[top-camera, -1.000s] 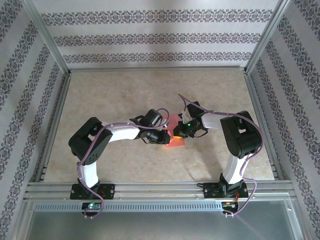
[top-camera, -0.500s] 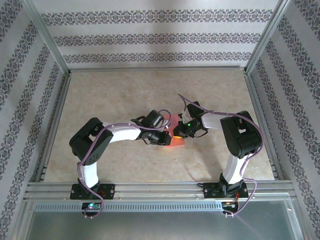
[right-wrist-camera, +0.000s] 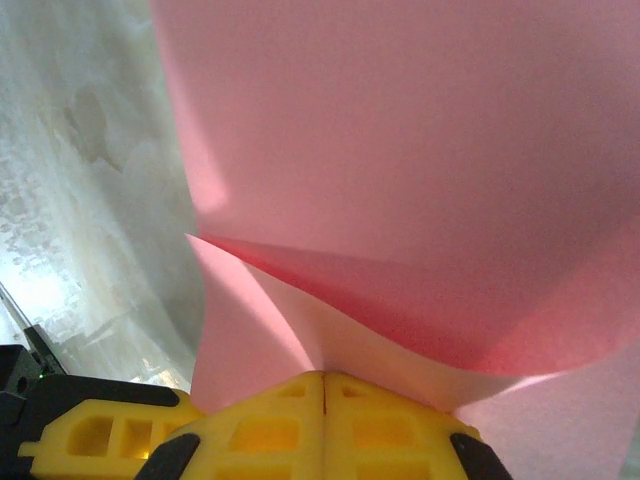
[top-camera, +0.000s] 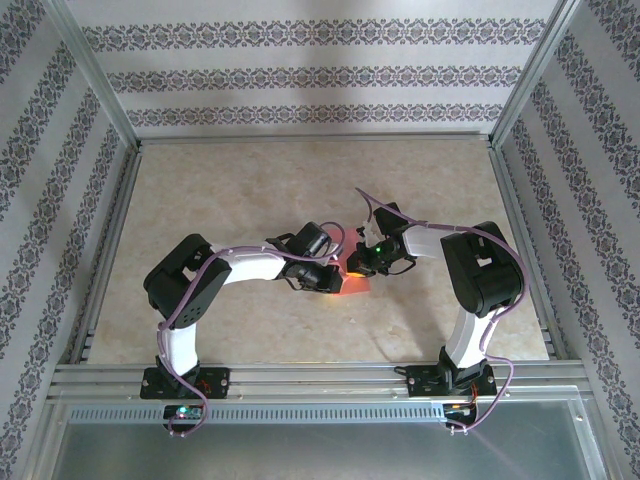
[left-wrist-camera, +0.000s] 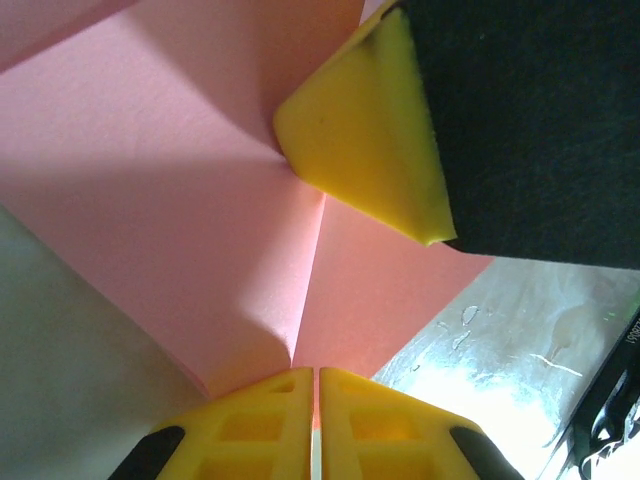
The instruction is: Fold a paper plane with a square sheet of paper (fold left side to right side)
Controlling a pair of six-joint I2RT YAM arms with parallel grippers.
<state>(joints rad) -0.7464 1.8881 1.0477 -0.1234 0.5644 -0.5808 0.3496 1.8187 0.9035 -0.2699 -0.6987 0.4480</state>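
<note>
While the square sheet of paper (top-camera: 352,274) is pinched over the middle of the table (top-camera: 230,190) by the pressed-together fingers of the right gripper (right-wrist-camera: 325,390), edges are best aligned squarely before a crease is pressed.

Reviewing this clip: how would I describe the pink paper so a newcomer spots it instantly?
Start at the beige marbled tabletop inside the wallpapered enclosure and go to its middle, where the two arm tips meet. The right gripper pinches a thin salmon-pink sheet of paper, partly folded. It is the one pink thing among black-and-white arms and yellow fingers.
</note>
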